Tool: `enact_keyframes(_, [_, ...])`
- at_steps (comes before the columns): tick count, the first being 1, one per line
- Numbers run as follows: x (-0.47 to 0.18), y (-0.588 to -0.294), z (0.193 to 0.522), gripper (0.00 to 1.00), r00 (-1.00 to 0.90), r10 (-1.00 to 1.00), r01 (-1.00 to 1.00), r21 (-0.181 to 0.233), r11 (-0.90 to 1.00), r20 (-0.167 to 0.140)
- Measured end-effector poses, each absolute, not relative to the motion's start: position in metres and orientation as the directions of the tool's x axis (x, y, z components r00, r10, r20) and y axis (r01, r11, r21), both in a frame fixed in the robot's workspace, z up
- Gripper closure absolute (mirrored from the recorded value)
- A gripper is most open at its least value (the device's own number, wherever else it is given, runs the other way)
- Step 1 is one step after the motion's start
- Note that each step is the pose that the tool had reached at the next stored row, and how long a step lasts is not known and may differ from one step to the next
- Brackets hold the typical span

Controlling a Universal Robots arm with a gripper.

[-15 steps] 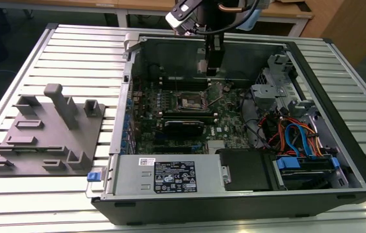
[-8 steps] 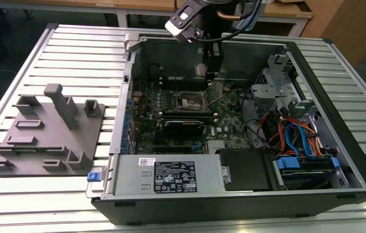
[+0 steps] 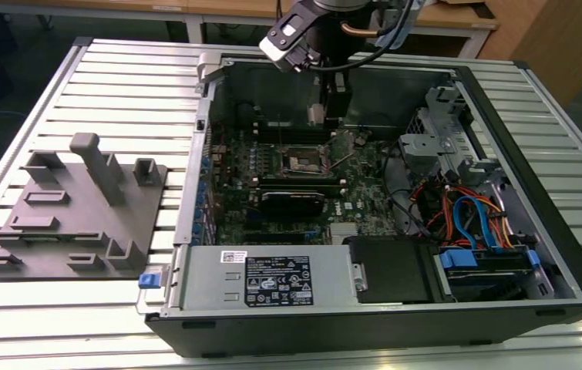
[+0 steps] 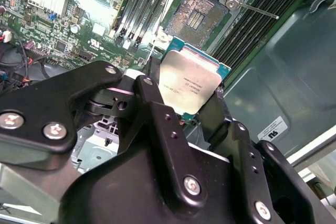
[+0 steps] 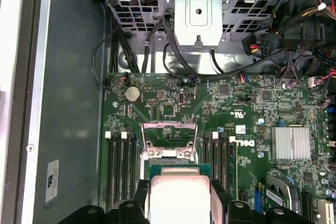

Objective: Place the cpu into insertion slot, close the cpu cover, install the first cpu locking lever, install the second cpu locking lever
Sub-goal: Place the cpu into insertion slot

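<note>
Cpu (image 4: 190, 85) clamped in the gripper (image 4: 185, 92), held short of the insertion slot (image 4: 195, 17).
The bare, unfilled slot is shown in the second wrist view; the raised cpu cover (image 5: 169, 125) is shown in the first wrist view. In the exterior view, the green motherboard (image 3: 363, 202) is seen inside 1 open computer case (image 3: 373, 335).

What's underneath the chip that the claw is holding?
The chip sits clamped in the claw above the green board; the open socket shows past its edge. The board straight beneath it is covered by chip and claw.
</note>
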State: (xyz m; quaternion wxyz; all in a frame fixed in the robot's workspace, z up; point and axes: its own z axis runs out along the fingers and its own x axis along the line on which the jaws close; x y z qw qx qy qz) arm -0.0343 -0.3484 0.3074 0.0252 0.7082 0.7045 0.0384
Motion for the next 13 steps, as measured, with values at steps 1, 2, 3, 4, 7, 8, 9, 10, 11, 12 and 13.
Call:
enact_keyframes(1, [-0.0344,-0.3484,0.3074,0.46,0.004,1.000,0.996,0.090,-0.006,0.019])
enact_keyframes(2, [-0.0344,-0.3484,0.3074,0.46,0.004,1.000,0.996,0.090,-0.006,0.019])
enact_keyframes(3, [-0.0344,-0.3484,0.3074,0.46,0.005,1.000,0.996,0.090,-0.006,0.019])
enact_keyframes(4, [-0.0344,-0.3484,0.3074,0.46,0.004,1.000,0.996,0.090,-0.006,0.019])
enact_keyframes(7, [-0.0345,-0.3484,0.3073,0.46,0.004,1.000,0.996,0.090,-0.006,0.019])
enact_keyframes(8, [-0.0345,-0.3484,0.3073,0.46,0.004,1.000,0.996,0.090,-0.006,0.019])
enact_keyframes(9, [-0.0345,-0.3484,0.3073,0.46,0.004,1.000,0.996,0.090,-0.006,0.019])
enact_keyframes(10, [-0.0346,-0.3484,0.3073,0.46,0.005,1.000,0.996,0.090,-0.006,0.019])
enact_keyframes(11, [-0.0346,-0.3484,0.3073,0.46,0.005,1.000,0.996,0.090,-0.006,0.019])
enact_keyframes(12, [-0.0348,-0.3484,0.3072,0.46,0.005,1.000,0.996,0.090,-0.006,0.019])
enact_keyframes(13, [-0.0351,-0.3484,0.3072,0.46,0.005,1.000,0.996,0.090,-0.006,0.019])
